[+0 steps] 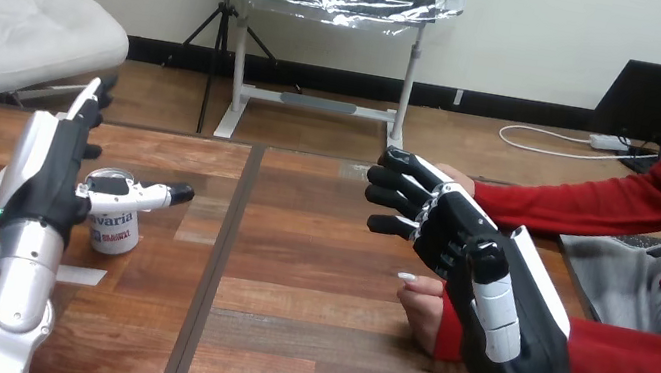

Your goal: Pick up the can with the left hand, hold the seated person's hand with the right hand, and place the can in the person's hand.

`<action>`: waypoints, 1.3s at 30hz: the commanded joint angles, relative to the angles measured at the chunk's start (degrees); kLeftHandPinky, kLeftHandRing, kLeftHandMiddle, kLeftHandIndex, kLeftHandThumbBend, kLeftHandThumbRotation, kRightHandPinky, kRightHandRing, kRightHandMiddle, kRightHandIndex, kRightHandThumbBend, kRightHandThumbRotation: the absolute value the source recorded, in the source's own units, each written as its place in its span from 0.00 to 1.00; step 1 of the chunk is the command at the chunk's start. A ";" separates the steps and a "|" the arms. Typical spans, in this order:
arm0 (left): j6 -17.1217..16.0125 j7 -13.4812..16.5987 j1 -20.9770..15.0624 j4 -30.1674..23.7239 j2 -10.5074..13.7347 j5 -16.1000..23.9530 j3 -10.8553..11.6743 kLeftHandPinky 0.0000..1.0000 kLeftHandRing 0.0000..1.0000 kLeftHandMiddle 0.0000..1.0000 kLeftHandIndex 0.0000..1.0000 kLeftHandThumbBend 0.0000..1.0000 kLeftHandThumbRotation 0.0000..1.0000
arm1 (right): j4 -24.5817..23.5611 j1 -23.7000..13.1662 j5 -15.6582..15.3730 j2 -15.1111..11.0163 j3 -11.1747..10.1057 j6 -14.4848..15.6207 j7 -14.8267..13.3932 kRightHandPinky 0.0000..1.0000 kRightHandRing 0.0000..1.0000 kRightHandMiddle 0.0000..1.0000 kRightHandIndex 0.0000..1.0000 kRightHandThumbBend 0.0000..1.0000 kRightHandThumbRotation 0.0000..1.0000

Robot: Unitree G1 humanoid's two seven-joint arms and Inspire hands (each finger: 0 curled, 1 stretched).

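The left hand [45, 174] stands upright on its edge over the tabletop [312, 275]. Its fingers [88, 106] are straight and close together and point away from the robot. Its thumb [158, 191] is stretched out sideways, far from the fingers, so the hand is wide open and clamps nothing. The can [113, 229] stands upright on the tabletop, in the gap between these fingers and the thumb and just beside the palm. The thumb passes across the can's upper edge, and its tip reaches beyond the can. I cannot tell if the thumb really touches the can.

The right hand [484, 273] is raised above the tabletop, well apart from the can. Its fingers [398, 180] are spread apart and only a little bent at the tips, and nothing lies between them. The person's far hand [458, 176] shows just behind these fingers, close to their base. The person's near hand [425, 314] is below the fingers, just beside the thumb. No finger is curled round either hand, and I cannot tell if they touch.
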 commanded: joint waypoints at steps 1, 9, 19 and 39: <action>0.58 1.34 -6.36 1.77 2.20 0.90 -1.11 0.78 0.91 0.93 0.94 0.89 0.12 | -1.21 -3.82 0.73 -0.06 -1.10 -0.82 0.08 0.77 0.84 0.85 0.86 0.87 1.00; 0.29 2.06 -8.21 5.02 2.73 0.68 -1.80 0.77 0.91 0.93 0.94 0.89 0.12 | -1.59 -3.62 0.66 -0.16 -1.12 -0.61 0.06 0.77 0.83 0.85 0.85 0.87 1.00; 1.46 3.37 -10.50 8.32 3.40 1.36 -3.19 0.77 0.91 0.93 0.93 0.89 0.14 | -1.94 -3.49 0.81 -0.23 -1.13 -0.28 0.21 0.76 0.83 0.85 0.85 0.87 1.00; 2.73 4.15 -13.12 11.87 4.23 1.73 -4.77 0.79 0.94 0.94 0.93 0.88 0.14 | -2.55 -2.95 1.01 -0.27 -1.12 -0.26 0.26 0.76 0.83 0.84 0.85 0.87 1.00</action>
